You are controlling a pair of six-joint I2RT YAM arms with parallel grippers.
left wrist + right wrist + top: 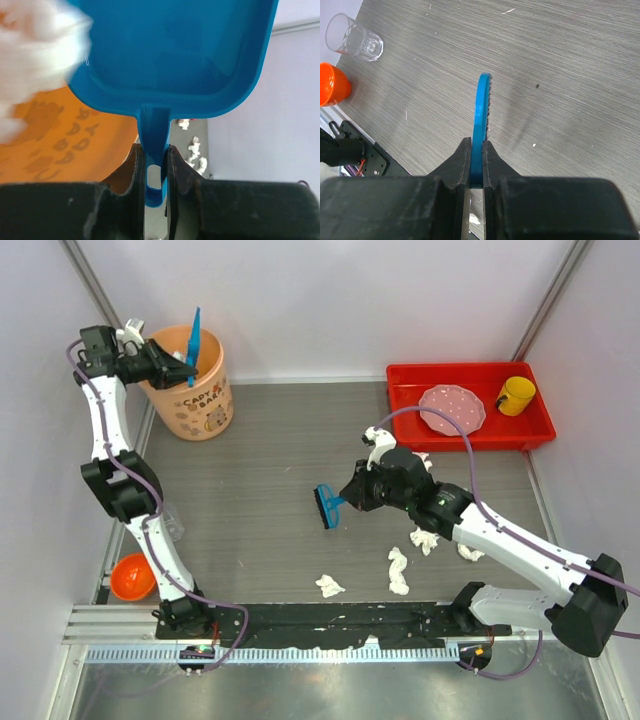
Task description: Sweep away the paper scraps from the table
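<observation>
My left gripper point(168, 365) is shut on the handle of the blue dustpan point(193, 343), held on edge over the orange bin point(200, 405) at the back left. In the left wrist view my gripper point(155, 161) clamps the dustpan point(170, 55), and a blurred white wad point(35, 65) shows beside it over the bin point(60, 145). My right gripper point(352, 497) is shut on a blue brush point(326, 506) above the middle of the table point(260, 470). The brush point(481, 112) stands between my fingers point(476, 165). Paper scraps lie at the front point(329, 586), point(398, 570), point(425, 538), point(468, 552).
A red tray point(400, 375) at the back right holds a pink plate point(452, 408) and a yellow cup point(516, 395). A clear glass point(354, 37) and an orange bowl point(132, 576) stand at the left edge. Another scrap point(421, 461) lies by the tray.
</observation>
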